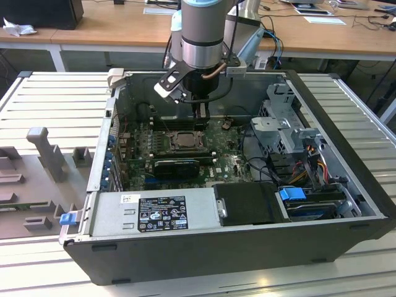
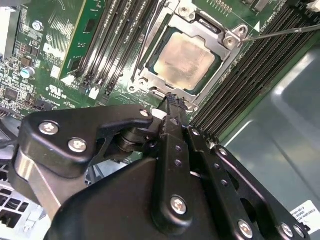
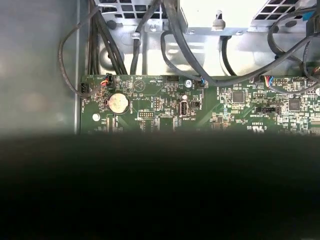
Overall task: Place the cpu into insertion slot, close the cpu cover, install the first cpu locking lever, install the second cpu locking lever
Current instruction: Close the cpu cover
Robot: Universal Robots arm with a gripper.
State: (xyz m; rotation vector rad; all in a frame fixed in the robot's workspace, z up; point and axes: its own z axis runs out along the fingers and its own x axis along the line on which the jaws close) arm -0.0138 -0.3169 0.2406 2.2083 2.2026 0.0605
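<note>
The cpu (image 2: 187, 57), a pale silver square, lies flat in the insertion slot (image 1: 184, 140) on the green board. The cpu cover (image 2: 227, 41), a dark-silver frame with a square window, lies down around the chip. A thin metal locking lever (image 2: 280, 33) runs from the socket's corner out over the memory slots. My gripper (image 2: 172, 102) is shut, with nothing visible between its fingers, and its tips are at the socket's edge just beside the cover. In the exterior view my gripper (image 1: 199, 115) hangs straight down just behind the socket.
Long black memory slots (image 2: 117, 47) flank the socket on both sides. The open case has a tall grey wall (image 2: 280, 130) close by the gripper. A power supply (image 1: 154, 211), a drive cage (image 1: 281, 120) and loose cables (image 3: 150, 30) crowd the case.
</note>
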